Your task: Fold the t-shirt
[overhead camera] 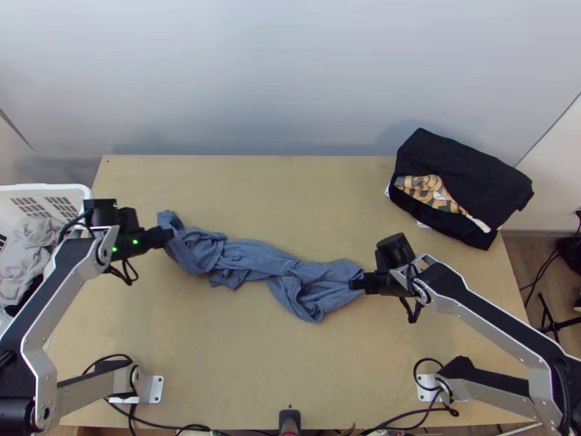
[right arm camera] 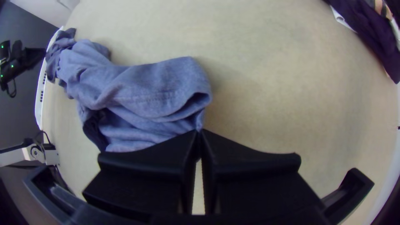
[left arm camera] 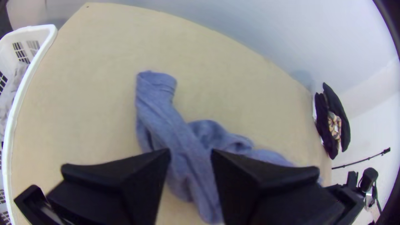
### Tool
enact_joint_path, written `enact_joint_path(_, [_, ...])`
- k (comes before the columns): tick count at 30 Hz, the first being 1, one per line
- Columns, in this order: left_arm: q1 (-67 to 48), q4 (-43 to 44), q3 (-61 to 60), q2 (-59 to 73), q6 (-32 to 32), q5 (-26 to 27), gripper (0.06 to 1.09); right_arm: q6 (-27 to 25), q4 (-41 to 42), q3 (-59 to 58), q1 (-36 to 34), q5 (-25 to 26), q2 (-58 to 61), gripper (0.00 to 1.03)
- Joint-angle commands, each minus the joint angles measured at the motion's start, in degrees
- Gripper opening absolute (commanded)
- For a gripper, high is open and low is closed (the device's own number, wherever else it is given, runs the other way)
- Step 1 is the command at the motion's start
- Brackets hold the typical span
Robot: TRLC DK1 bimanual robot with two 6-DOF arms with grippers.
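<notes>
While a light wooden table (overhead camera: pixel 254 363) served as the folding surface, a white basket (overhead camera: pixel 47 188) of laundry stood by its left side and dark clothes (overhead camera: pixel 468 171) were heaped at the far right corner. The blue t-shirt (overhead camera: pixel 250 256) lay bunched in a long, twisted rope across the middle, running from one gripper to the other. The left gripper (left arm camera: pixel 191 153) stood at the left end with its fingers well apart and cloth showing in the gap. The right gripper (right arm camera: pixel 199 132), its fingertips together, pinched a bit of edge at the opposite end, near a stitched seam (right arm camera: pixel 154 98).

The step in hand appeared to be getting a grip at both ends to open the garment out. Doing it well called for a left grasp close to the hemmed end (left arm camera: pixel 157 83), taking one layer rather than a thick wad, then a gentle, level pull to undo the twist. Too hard a tug risked slipping the small right-hand pinch.
</notes>
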Motion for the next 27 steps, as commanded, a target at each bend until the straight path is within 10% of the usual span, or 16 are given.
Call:
enact_joint_path(1, [-4.8, 2.1, -0.5, -3.0, -2.0, 3.5, 0.95, 3.1, 0.7, -1.7, 1.4, 1.1, -3.1, 0.03])
enact_joint_path(14, [-19.5, -10.7, 10.5, -1.6, 28.1, -7.3, 0.96, 4.2, 3.2, -3.4, 1.6, 1.1, -5.3, 0.03])
enact_joint_path(27, [-38.4, 2.3, 6.4, 5.6, 37.1, -15.8, 0.94, 7.8, 5.2, -4.1, 1.3, 1.1, -5.3, 0.03])
